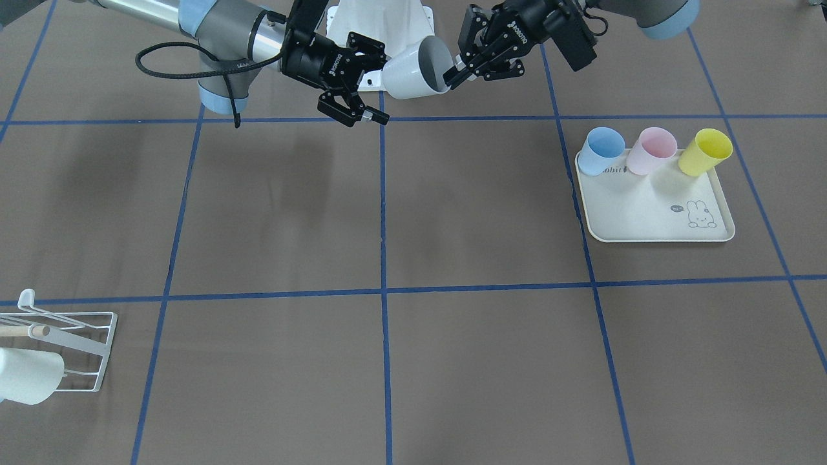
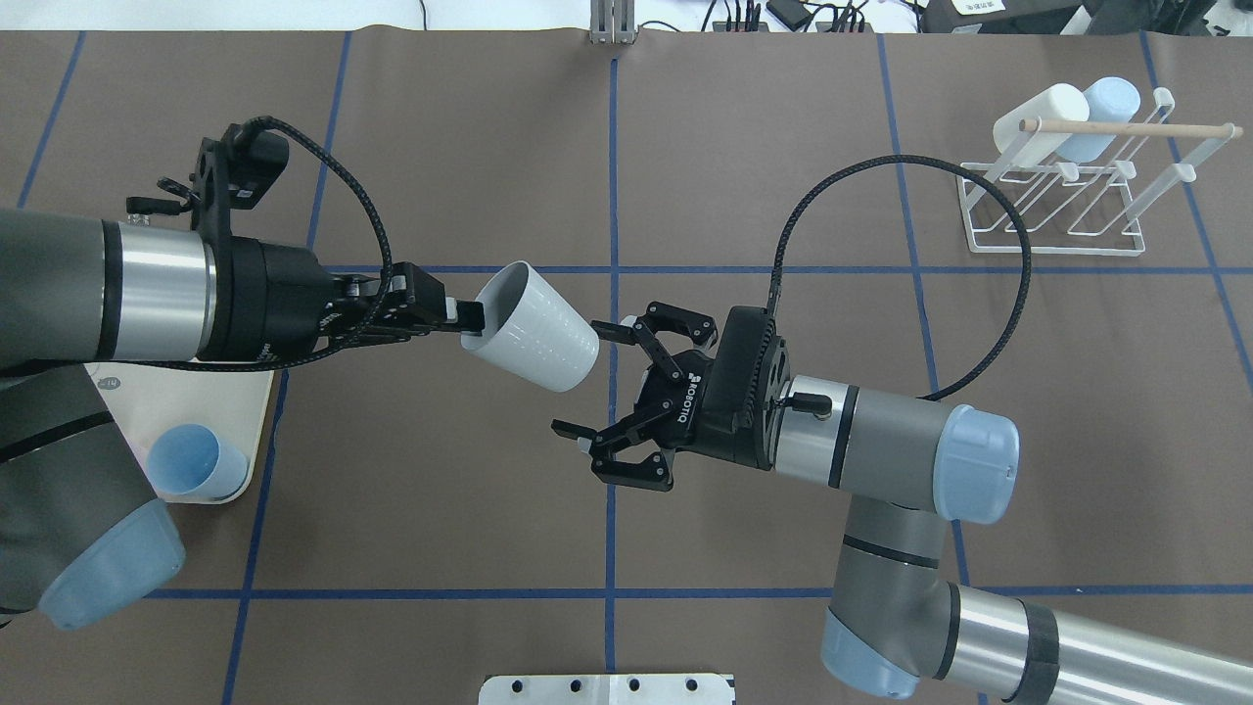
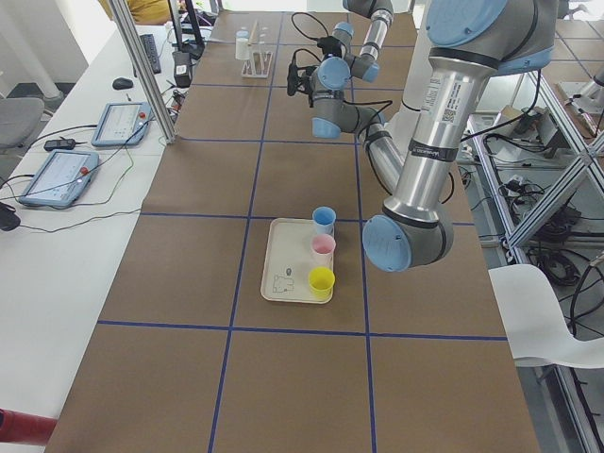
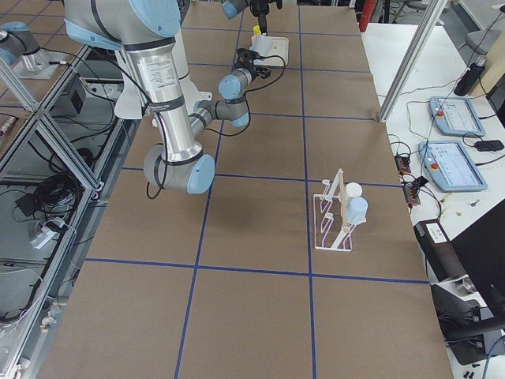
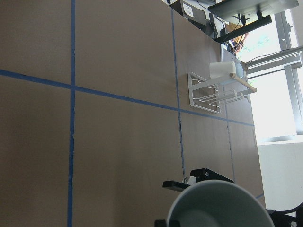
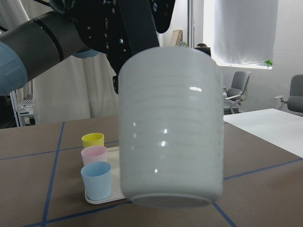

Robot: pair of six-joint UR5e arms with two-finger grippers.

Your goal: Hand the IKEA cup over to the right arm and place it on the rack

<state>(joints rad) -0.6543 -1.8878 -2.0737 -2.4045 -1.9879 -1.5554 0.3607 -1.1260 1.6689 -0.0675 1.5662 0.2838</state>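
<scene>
Currently find the white IKEA cup off the table, tipped nearly onto its side in mid-air between the two grippers, mouth toward the left arm, base toward the right arm. Clenched at the rim by the left gripper. Faced at the base end by the right gripper, jaws spread wide and grasping nothing, upper finger just beside the base; cannot tell whether touching. Fills the right wrist view with its ribbed side.

Well apart, toward the table's far right corner in the overhead view, see the white wire rack with its wooden dowel, bearing a white cup and a light-blue cup side by side. On the left arm's side, find a cream rabbit-printed tray carrying a blue cup, a pink cup and a yellow cup in a row.
</scene>
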